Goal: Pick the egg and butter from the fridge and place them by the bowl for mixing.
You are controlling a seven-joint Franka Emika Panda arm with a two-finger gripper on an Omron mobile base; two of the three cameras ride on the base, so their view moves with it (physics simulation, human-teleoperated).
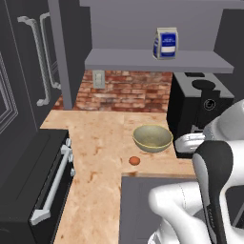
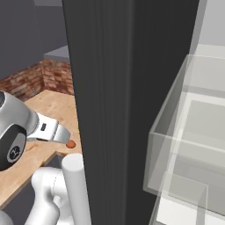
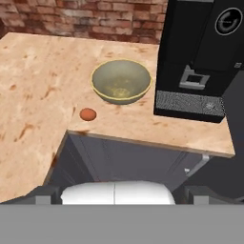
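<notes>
The egg (image 3: 87, 114) lay on the counter (image 3: 38, 86) just beside the bowl (image 3: 121, 81). The gripper stood released, empty. Butter remained to fetch; approach the fridge (image 2: 110, 110) squarely, jaws wide.

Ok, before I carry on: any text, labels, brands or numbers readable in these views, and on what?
No text reads clearly anywhere.
Blue and white carton on the shelf: a pale label panel, too blurred to read.
Black coffee machine: a round dial symbol, no words legible.
Robot arm joint in the right base view: a small round mark, unreadable.
Egg, bowl, counter: nothing printed.
</notes>
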